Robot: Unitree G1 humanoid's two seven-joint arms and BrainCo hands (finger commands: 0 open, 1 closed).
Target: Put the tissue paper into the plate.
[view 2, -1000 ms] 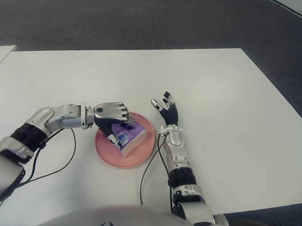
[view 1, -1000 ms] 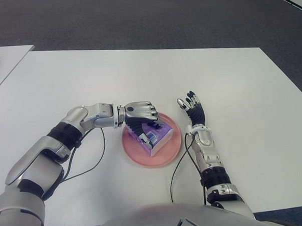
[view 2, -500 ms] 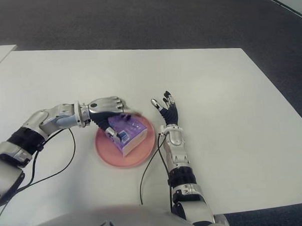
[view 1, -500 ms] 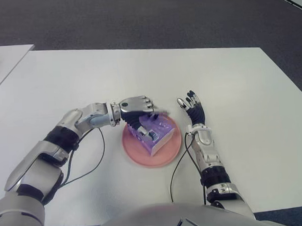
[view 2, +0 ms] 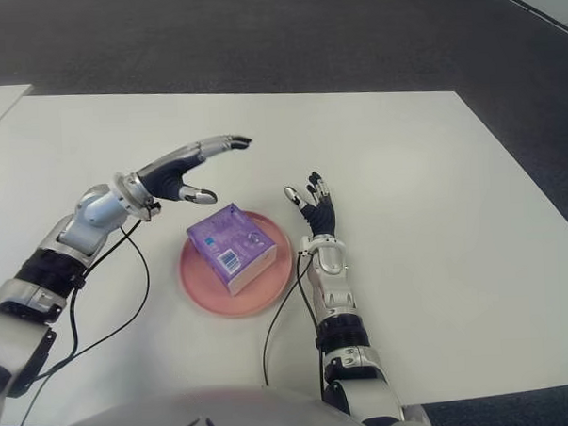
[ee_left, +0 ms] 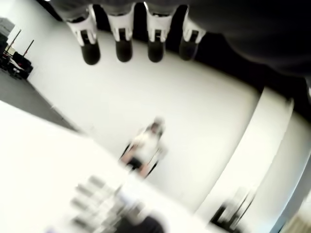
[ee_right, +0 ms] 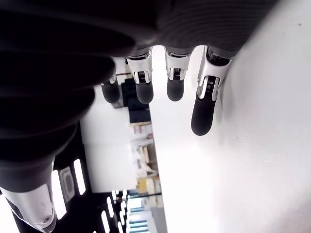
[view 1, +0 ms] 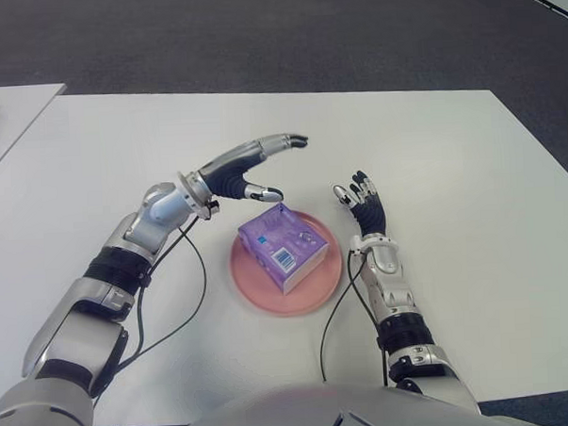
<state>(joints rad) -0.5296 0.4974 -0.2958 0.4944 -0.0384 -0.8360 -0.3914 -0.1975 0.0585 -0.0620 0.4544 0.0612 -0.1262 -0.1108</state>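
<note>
purple tissue paper pack (view 1: 283,247) sitting in the pink plate (view 1: 256,294) on the white table (view 1: 452,168), left hand (view 1: 244,168) above and just left, fingers spread and empty, right hand (view 1: 364,209) right beside the plate, fingers loose

Bare white table (view 1: 432,150) on every side of pink plate (view 1: 259,291). Purple tissue pack (view 1: 282,247) filling most of plate. Left hand (view 1: 247,169), fingers spread, raised just beyond plate's far-left rim. Right hand (view 1: 363,205), fingers extended, just right of plate. Black cables trailing beside plate, both sides.
</note>
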